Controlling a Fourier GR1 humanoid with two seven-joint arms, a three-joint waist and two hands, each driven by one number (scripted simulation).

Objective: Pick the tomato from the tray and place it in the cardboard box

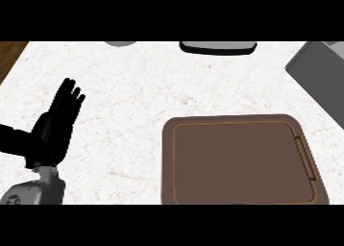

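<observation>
A brown tray point(239, 161) lies on the white counter at the lower right, and nothing shows on its flat inside. No tomato appears in the head view, and the cardboard box shows only in part. My left hand point(53, 129) stands at the left edge with its fingers straight and pointing up, holding nothing. My right hand is out of the picture.
The grey slanted cardboard box occupies the upper right corner. A dark rimmed grey dish point(217, 47) sits at the counter's far edge, with a small grey round thing point(121, 43) to its left. Wooden floor point(3, 60) shows beyond the counter's left edge.
</observation>
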